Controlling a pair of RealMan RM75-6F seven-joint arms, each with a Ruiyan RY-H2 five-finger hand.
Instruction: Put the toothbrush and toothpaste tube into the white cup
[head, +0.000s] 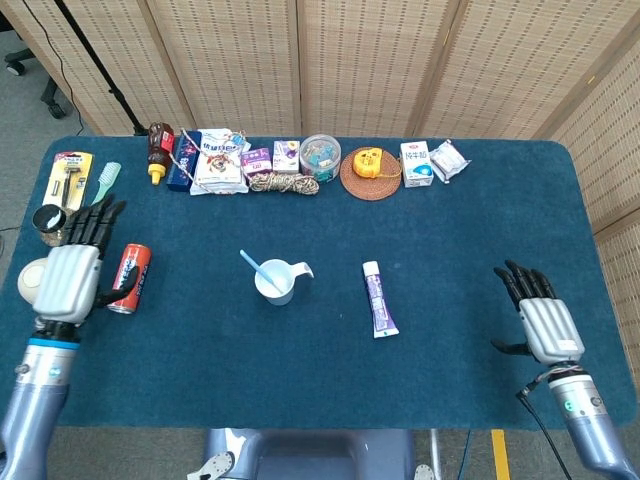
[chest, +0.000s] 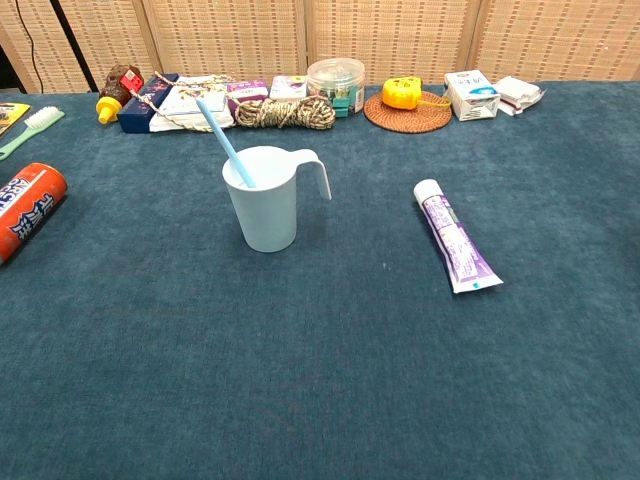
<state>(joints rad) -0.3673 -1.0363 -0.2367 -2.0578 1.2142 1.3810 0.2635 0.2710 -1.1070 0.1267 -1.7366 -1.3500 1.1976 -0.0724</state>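
Note:
The white cup (head: 277, 281) (chest: 265, 208) stands upright mid-table, its handle pointing right. A light blue toothbrush (head: 252, 265) (chest: 222, 139) stands inside it, leaning up and to the left. The purple and white toothpaste tube (head: 378, 298) (chest: 455, 247) lies flat on the cloth right of the cup. My left hand (head: 71, 273) is far to the left, open, over the red can, holding nothing. My right hand (head: 537, 319) hovers open near the front right of the table, empty. Neither hand appears in the chest view.
A red can (head: 128, 279) (chest: 25, 211), a bottle (head: 70, 306) and a white bowl (head: 30, 282) lie at the left. Along the back edge sit boxes, a rope coil (head: 283, 183), a round tub (head: 320, 156), a yellow tape measure on a woven coaster (head: 370, 172) and a green brush (head: 103, 186).

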